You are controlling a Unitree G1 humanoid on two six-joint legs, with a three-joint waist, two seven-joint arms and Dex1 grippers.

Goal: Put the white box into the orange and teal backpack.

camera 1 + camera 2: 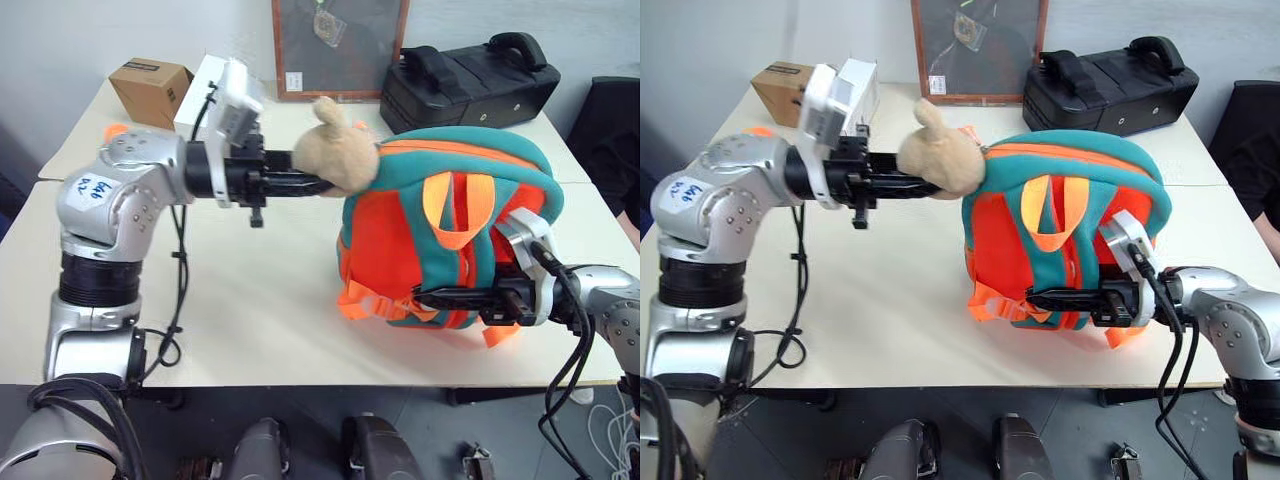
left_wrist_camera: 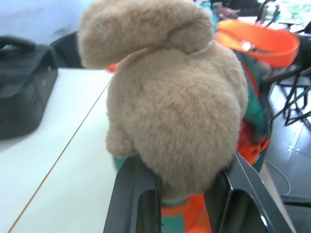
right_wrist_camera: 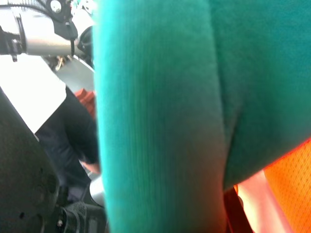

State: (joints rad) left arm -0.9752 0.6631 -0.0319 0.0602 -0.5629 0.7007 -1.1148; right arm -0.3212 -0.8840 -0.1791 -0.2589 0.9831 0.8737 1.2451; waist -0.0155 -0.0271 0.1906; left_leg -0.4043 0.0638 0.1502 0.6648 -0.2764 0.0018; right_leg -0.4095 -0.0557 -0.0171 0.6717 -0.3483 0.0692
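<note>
The left wrist view is showing the left pincer (image 2: 187, 194) clamping the one tan plush bear (image 2: 170, 102). The orange and teal backpack (image 1: 450, 235) is standing on the worktop (image 1: 250, 300), the right pincer (image 1: 425, 297) closing on its lower strap. One black case (image 1: 470, 80) is sitting behind.

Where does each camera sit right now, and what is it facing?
Left eye, right eye: on the head, looking down at the orange and teal backpack on the table; both arms show.
Left wrist: along the left gripper, shut on the plush bear.
Right wrist: pressed against the backpack's teal fabric.
Shared: the backpack.
</note>
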